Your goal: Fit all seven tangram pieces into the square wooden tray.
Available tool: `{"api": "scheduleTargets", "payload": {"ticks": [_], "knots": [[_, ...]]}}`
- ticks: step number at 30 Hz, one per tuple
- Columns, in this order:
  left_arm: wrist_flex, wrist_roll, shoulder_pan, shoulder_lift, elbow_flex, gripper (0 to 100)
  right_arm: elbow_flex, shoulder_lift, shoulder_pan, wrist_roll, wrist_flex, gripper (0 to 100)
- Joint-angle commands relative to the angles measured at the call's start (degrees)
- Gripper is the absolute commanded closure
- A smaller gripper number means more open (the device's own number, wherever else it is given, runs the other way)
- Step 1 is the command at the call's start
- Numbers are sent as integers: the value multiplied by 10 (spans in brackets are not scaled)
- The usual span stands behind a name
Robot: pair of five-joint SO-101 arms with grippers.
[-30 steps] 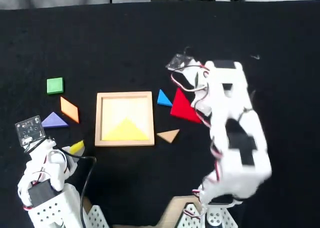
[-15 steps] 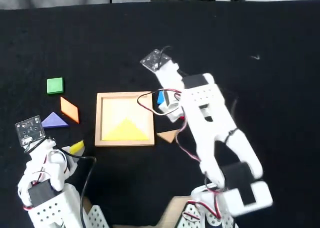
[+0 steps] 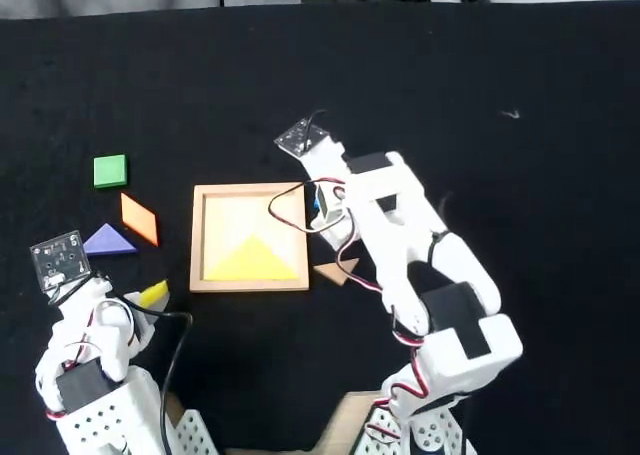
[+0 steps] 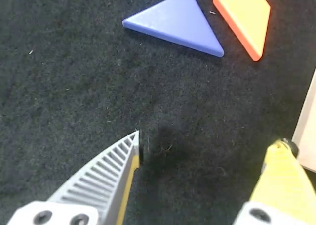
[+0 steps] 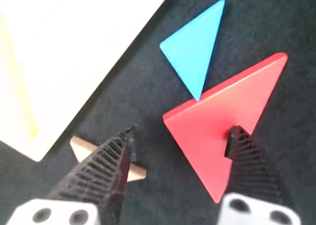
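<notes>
The square wooden tray (image 3: 198, 237) holds a large yellow triangle (image 3: 250, 260). My right gripper (image 5: 181, 132) hangs open over the red triangle (image 5: 224, 111), one fingertip above it and the other beside its edge. The blue triangle (image 5: 195, 47) touches the red one's side, and the tan triangle (image 5: 80, 147) lies by the tray (image 5: 74, 52). In the high view the right arm covers the red piece; the blue triangle (image 3: 320, 197) and tan triangle (image 3: 335, 271) peek out. My left gripper (image 4: 207, 160) is open and empty, near the purple triangle (image 4: 177, 22) and orange parallelogram (image 4: 244, 15).
A green square (image 3: 110, 171), the orange parallelogram (image 3: 139, 218) and the purple triangle (image 3: 108, 241) lie left of the tray on the black cloth. The left gripper (image 3: 150, 297) rests near the table's front left. The tray's edge (image 4: 307, 131) is close to its yellow finger.
The right arm swung left and lowered toward the tray's right side, now covering the red triangle in the high view. The left arm and all pieces stayed put.
</notes>
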Motion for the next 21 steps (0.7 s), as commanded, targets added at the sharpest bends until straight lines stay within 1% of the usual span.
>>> {"api": "scheduleTargets", "payload": {"ticks": [1, 5, 16, 21], "knots": [[4, -4, -5, -4, 11, 615, -18, 14, 16, -3, -31, 711], [4, -4, -5, -4, 11, 615, -29, 40, 37, -3, -39, 709], [4, -4, -5, -4, 11, 615, -31, 43, 39, -1, -33, 708], [4, -4, -5, -4, 11, 615, -36, 44, 58, 21, -33, 711]]}}
